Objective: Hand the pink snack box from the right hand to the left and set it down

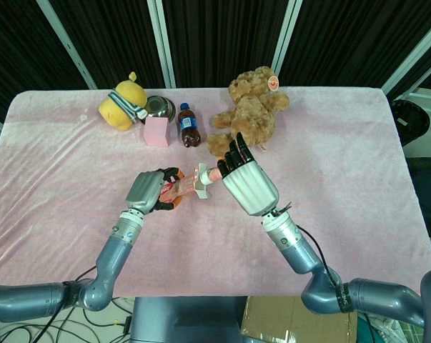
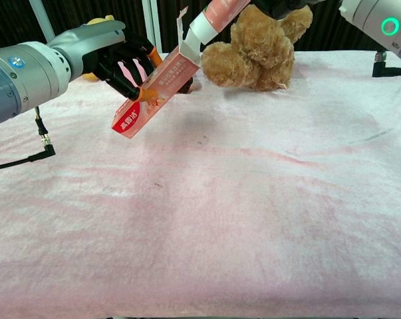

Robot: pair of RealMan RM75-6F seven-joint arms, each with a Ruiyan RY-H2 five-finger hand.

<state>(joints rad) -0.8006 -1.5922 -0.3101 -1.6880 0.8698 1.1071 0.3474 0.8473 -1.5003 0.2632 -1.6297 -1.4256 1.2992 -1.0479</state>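
The pink snack box, long and slim with red print and an open white flap, hangs tilted above the pink table. My left hand grips its lower end, fingers wrapped around it. My right hand is just right of the box's upper end, its dark fingers stretched out straight and apart, pointing toward the teddy bear. Whether the thumb still touches the box is hidden.
At the back of the pink cloth table are a yellow plush toy, a metal bowl, a pink block, a cola bottle and a brown teddy bear.
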